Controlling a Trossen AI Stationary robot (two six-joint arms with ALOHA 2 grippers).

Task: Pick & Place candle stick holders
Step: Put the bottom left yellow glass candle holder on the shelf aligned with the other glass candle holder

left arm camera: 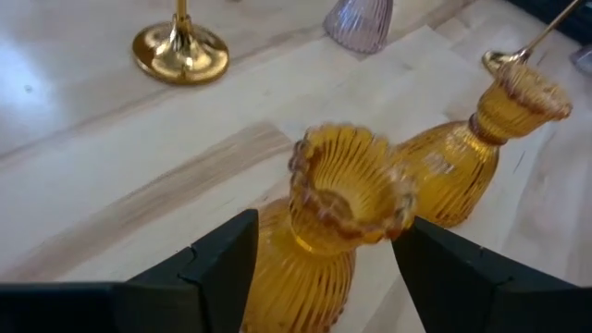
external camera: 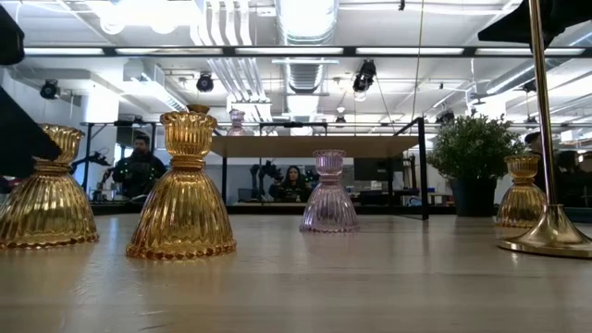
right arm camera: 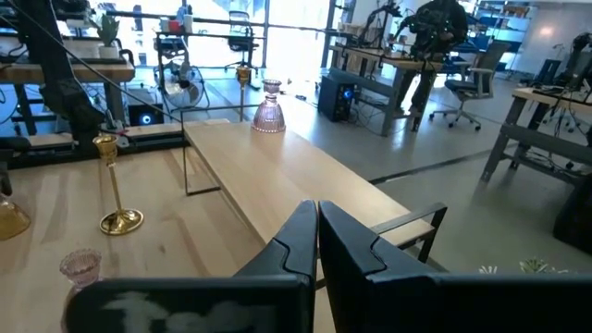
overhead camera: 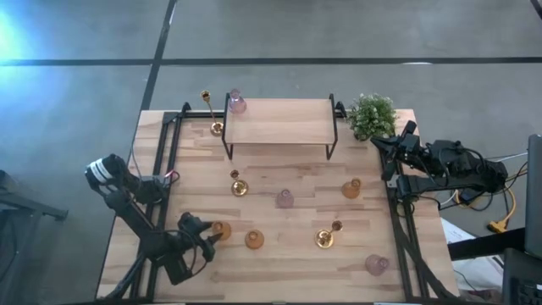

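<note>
amber glass holder (left arm camera: 324, 222) stands upright near the bench's front-left corner | left end effector (left arm camera: 324, 268) straddles it, fingers apart, not clamped | right end effector (right arm camera: 314, 245) together, parked by the plant (overhead camera: 373, 114) | your next move: squeeze the neck, then lift straight.
</note>
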